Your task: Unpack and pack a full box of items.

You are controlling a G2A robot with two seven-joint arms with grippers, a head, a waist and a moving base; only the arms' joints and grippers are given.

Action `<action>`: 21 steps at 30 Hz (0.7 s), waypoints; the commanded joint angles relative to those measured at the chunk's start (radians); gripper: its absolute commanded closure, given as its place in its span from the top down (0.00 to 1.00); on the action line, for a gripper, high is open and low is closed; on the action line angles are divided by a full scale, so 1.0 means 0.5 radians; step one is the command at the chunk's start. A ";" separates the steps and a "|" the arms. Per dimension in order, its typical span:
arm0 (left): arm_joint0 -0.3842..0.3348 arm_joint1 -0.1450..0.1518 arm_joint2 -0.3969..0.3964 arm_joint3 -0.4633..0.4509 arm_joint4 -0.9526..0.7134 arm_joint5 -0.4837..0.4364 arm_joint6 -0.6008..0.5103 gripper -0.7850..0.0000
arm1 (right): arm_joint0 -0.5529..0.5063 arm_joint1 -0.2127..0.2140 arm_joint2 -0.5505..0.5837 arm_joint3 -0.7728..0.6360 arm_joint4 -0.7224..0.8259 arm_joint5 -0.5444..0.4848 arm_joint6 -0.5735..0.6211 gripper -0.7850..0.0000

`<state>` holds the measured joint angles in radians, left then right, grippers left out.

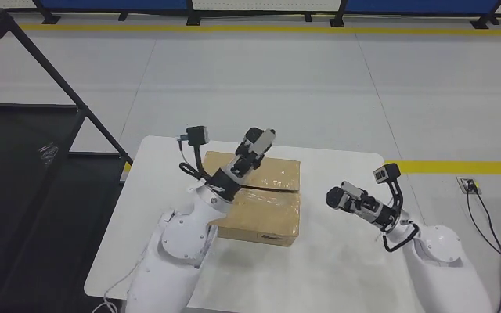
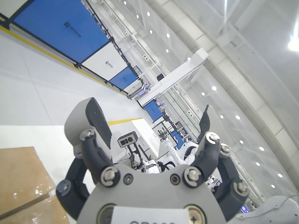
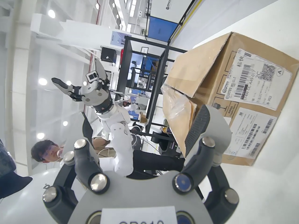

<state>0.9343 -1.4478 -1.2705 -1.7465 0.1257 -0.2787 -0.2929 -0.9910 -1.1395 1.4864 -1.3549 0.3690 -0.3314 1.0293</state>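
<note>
A brown cardboard box (image 1: 262, 205) stands on the white table (image 1: 352, 266), its top flaps down with clear tape along the seam. My left gripper (image 1: 262, 139) is raised above the box's far edge, tilted upward, open and empty; in the left wrist view its fingers (image 2: 98, 120) spread wide with a corner of the box (image 2: 21, 176) below. My right gripper (image 1: 338, 197) hovers to the right of the box, apart from it, open and empty. In the right wrist view one fingertip (image 3: 198, 127) overlaps the labelled side of the box (image 3: 245, 89), and the left gripper (image 3: 77, 80) shows farther off.
A black metal rack (image 1: 47, 149) stands off the table's left side. Bare tabletop lies in front of the box and to its right. A yellow floor line (image 1: 454, 166) runs beyond the table's right edge.
</note>
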 commanded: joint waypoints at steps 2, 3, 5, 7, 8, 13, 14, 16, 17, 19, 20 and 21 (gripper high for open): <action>0.150 0.041 -0.315 -0.203 -0.079 0.018 -0.079 1.00 | 0.045 0.001 -0.072 -0.054 -0.132 0.063 -0.002 1.00; 0.196 0.053 -0.421 -0.245 -0.087 0.016 -0.077 1.00 | 0.064 0.002 -0.103 -0.074 -0.209 0.082 0.005 1.00; 0.289 0.073 -0.592 -0.308 -0.106 0.003 -0.088 1.00 | 0.096 0.002 -0.143 -0.087 -0.313 0.166 -0.065 1.00; 0.376 0.090 -0.737 -0.336 -0.136 -0.004 -0.102 1.00 | 0.098 0.001 -0.142 -0.085 -0.323 0.190 -0.108 1.00; 0.419 0.097 -0.803 -0.343 -0.142 -0.017 -0.108 1.00 | 0.098 0.001 -0.142 -0.085 -0.323 0.190 -0.108 1.00; 0.614 0.122 -0.999 -0.305 -0.229 -0.056 -0.158 1.00 | 0.098 0.001 -0.142 -0.085 -0.323 0.190 -0.108 1.00; 0.637 0.125 -1.016 -0.294 -0.242 -0.065 -0.164 1.00 | 0.098 0.001 -0.142 -0.085 -0.323 0.190 -0.108 1.00; 0.670 0.130 -1.033 -0.247 -0.282 -0.070 -0.172 1.00 | 0.092 0.000 -0.156 -0.122 -0.383 0.182 -0.159 1.00; 0.676 0.132 -1.041 -0.226 -0.289 -0.071 -0.169 1.00 | 0.082 0.000 -0.183 -0.180 -0.470 0.145 -0.203 1.00; 0.681 0.136 -1.049 -0.175 -0.300 -0.072 -0.154 1.00 | 0.063 0.002 -0.240 -0.313 -0.712 0.069 -0.287 1.00; 0.681 0.138 -1.054 -0.154 -0.307 -0.075 -0.148 1.00 | 0.041 0.004 -0.265 -0.393 -0.879 0.037 -0.358 1.00; 0.681 0.140 -1.061 -0.131 -0.327 -0.076 -0.138 1.00 | 0.018 0.005 -0.299 -0.484 -1.047 0.020 -0.409 1.00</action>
<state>1.2751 -1.3786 -1.7975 -1.8244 -0.0289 -0.3159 -0.3669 -0.9701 -1.1378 1.3526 -1.5463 -0.0366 -0.3119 0.8572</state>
